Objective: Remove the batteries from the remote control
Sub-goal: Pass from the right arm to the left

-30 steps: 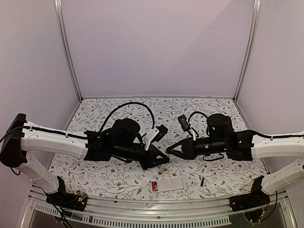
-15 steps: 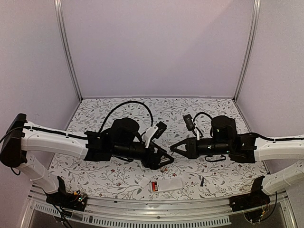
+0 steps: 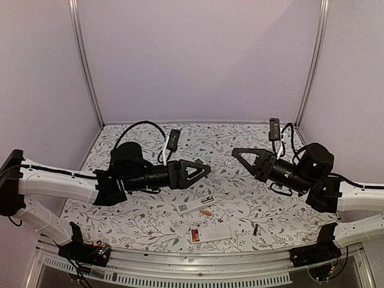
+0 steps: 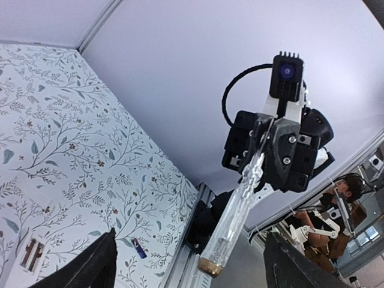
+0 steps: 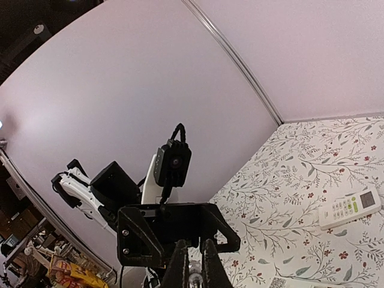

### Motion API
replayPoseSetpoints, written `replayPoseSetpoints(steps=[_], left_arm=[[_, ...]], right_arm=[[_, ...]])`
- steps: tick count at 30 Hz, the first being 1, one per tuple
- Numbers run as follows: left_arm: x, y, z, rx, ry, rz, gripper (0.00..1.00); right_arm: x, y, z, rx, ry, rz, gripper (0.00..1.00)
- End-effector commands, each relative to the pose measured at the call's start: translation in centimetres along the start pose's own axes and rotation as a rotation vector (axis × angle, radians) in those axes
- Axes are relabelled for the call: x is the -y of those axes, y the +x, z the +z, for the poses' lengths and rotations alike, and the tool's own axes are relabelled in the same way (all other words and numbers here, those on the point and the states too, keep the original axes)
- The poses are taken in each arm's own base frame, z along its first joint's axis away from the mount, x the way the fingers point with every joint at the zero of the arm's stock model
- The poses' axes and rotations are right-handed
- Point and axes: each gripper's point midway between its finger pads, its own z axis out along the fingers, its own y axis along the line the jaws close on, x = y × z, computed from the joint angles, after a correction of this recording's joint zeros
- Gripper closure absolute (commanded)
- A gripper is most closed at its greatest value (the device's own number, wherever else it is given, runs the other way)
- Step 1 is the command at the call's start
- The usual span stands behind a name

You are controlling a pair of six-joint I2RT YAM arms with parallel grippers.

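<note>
Risk: red cell [image 3: 195, 235] appearing seated in left end of near remote [image 3: 215, 232], so unloading looking unfinished. Right gripper [image 3: 235, 153] clenching clear stick [image 4: 231, 216]; hard prying likely flicking cell away or slipping stick. Left gripper [image 3: 205, 170] hanging released, holding nothing. Orange battery [image 3: 206, 212] lying loose just beside small remote [image 3: 193, 206], long axis running left-right, slightly tilted, prone to rolling. Dark cell [image 3: 255, 229] lying apart, pointing near-far

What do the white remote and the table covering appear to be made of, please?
The white remote looks like hard moulded plastic, smooth and matt: an even white shell with small keys. The table covering seems a matt printed sheet, cloth or vinyl: flat, no glare, leaf-and-berry pattern; no weave shows.
</note>
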Motion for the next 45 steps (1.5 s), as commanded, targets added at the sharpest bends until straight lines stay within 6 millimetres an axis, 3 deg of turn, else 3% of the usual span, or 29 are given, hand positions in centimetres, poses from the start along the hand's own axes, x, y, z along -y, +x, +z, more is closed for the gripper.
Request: replayPoseSetpoints(steps=[1, 3, 6, 14, 37, 45], left_arm=[[2.8, -2.3, -0.9, 0.101, 0.134, -0.037, 0.19], [3.6, -2.5, -1.0, 0.108, 0.180, -0.040, 0.26], [4.0, -2.7, -0.9, 0.113, 0.197, -0.039, 0.29], [5.2, -3.0, -0.7, 0.125, 0.235, -0.032, 0.41], [6.2, -3.2, 0.1, 0.129, 0.290, -0.052, 0.74], [6.6, -3.5, 0.2, 0.131, 0.305, -0.046, 0.69]], right_arm=[[-1.7, -3.2, -0.5, 0.161, -0.079, -0.010, 1.00], [-1.9, -3.7, -0.4, 0.183, -0.087, -0.010, 1.00], [-2.3, -4.2, -0.1, 0.200, -0.105, -0.006, 1.00], [-2.3, -3.8, 1.2, 0.196, -0.132, 0.020, 1.00], [-2.3, -3.0, 2.0, 0.177, -0.157, 0.018, 1.00], [-2.4, -2.7, 2.2, 0.161, -0.168, 0.018, 1.00]])
